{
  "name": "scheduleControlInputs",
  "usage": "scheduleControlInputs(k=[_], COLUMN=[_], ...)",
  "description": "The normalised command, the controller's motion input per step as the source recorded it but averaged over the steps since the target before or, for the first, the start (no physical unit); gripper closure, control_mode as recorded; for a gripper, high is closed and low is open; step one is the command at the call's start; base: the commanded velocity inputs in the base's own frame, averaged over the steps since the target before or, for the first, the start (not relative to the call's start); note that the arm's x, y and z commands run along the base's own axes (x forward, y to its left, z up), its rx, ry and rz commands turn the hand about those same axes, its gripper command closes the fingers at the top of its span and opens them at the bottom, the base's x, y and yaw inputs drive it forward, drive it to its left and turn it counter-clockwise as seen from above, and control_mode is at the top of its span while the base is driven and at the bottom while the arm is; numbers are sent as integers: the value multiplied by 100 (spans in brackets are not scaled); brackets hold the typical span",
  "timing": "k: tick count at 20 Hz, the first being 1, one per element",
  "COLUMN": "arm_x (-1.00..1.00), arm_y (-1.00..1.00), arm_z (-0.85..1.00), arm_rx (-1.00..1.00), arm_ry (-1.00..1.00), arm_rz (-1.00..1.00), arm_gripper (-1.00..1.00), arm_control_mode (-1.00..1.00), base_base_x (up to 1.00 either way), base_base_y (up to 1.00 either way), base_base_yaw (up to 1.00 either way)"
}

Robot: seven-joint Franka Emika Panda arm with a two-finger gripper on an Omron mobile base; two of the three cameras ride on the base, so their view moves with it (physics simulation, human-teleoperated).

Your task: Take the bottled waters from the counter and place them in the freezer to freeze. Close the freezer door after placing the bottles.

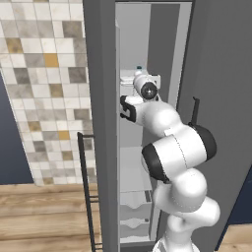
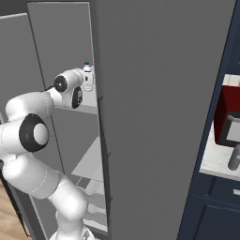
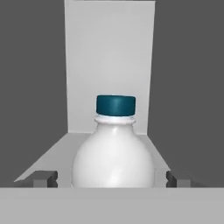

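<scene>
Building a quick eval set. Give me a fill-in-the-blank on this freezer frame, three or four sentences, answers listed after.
1. The cap of the white bottle is ____ in colour.
2. The white bottle stands upright on a shelf inside the ____.
3. The gripper has its fingertips on either side of the bottle with the jaws ____.
4. The darker grey bottle is on the counter beside the red ____.

Missing words: blue; freezer; open; microwave

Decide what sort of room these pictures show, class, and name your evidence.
Most likely a home kitchen: a tall grey freezer with white shelves, a dark red microwave on a marble-look counter over navy cabinets, and a tiled wall.
</scene>
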Motion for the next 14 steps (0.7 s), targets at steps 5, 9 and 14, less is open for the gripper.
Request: scheduleControlInputs(k=[5, 9, 14], arm_x=[-32, -20, -31], arm_y=[-5, 4, 4], arm_z=[23, 13, 10], arm_rx=[3, -2, -3], arm_ry=[11, 3, 2], arm_rz=[0, 0, 0], arm_gripper=[-100, -100, -100], arm_control_mode=[-100, -100, -100], base_base_x=[0, 0, 0], base_base_y=[0, 0, 0], base_base_yaw=[0, 0, 0])
